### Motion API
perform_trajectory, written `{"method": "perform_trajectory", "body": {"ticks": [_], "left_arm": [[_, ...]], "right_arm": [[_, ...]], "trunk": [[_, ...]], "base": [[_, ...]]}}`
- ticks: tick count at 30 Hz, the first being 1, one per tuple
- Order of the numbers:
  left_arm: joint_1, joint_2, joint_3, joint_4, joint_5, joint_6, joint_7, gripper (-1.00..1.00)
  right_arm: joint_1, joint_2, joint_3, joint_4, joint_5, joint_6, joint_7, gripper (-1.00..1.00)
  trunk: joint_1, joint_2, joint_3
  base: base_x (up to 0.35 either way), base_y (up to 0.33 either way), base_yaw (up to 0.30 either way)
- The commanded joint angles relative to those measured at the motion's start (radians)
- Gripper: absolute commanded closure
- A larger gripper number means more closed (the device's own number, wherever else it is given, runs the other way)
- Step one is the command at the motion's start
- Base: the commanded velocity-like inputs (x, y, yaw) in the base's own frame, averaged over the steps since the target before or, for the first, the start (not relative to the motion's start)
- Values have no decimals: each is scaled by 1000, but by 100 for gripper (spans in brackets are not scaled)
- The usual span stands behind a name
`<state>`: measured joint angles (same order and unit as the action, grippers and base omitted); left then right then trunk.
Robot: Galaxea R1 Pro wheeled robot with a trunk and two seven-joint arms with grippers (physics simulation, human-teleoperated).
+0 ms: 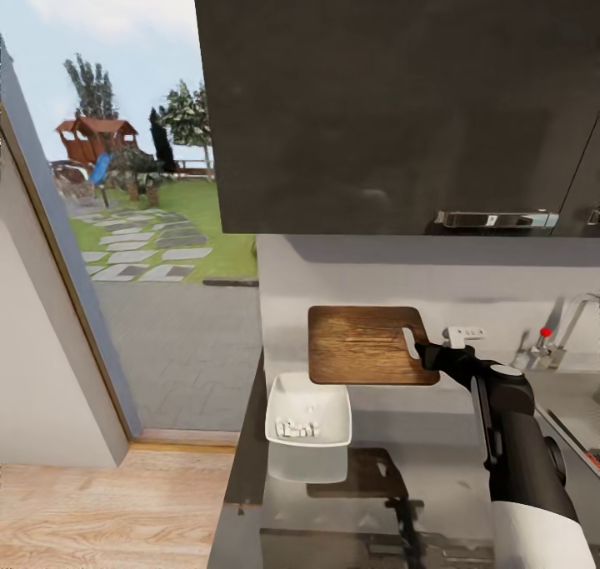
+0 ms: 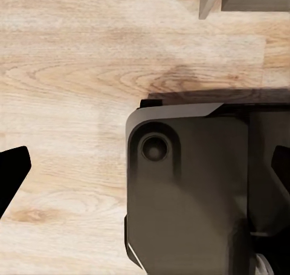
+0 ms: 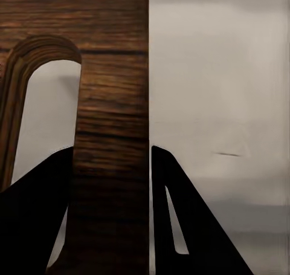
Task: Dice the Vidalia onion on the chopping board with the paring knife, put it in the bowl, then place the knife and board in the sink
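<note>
Head view shows your right gripper [image 1: 425, 354] clamped on the handle end of the chopping board [image 1: 367, 344], which hangs lifted above the countertop [image 1: 433, 469] at mid-frame, with the bowl [image 1: 308, 419] of pale diced pieces just below its lower left corner. Right wrist view confirms both fingers [image 3: 181, 214] pinch the strip of wood beside the handle slot. Swing the board toward the sink [image 1: 575, 402] at the right edge, keep it level, and clear the faucet [image 1: 554, 340] before lowering. Your left gripper [image 2: 145, 184] hangs wide open over wooden floor [image 2: 66, 75], holding nothing. No readable writing or brand shows anywhere.
</note>
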<state>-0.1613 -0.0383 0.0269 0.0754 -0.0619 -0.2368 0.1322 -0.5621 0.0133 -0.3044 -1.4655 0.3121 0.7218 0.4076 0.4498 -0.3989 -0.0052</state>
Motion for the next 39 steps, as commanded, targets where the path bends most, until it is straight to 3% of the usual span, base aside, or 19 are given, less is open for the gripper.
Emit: {"method": "perform_trajectory", "body": {"ticks": [1,19,39], "left_arm": [[-1,-1,3,4,-7,-7,5,-100],[-1,-3,2,4,-8,-7,6,-100],[-2,-2,3,4,-7,-7,6,-100]], "right_arm": [[-1,1,-2,-1,9,3,9,100],[-1,7,-5,0,10,8,-4,100],[-1,6,-5,1,10,8,-4,100]], "trunk": [[0,-1,-1],[0,-1,0],[0,-1,23]], "base": [[-160,0,0],[-298,-129,-8],[-130,-290,-189]]}}
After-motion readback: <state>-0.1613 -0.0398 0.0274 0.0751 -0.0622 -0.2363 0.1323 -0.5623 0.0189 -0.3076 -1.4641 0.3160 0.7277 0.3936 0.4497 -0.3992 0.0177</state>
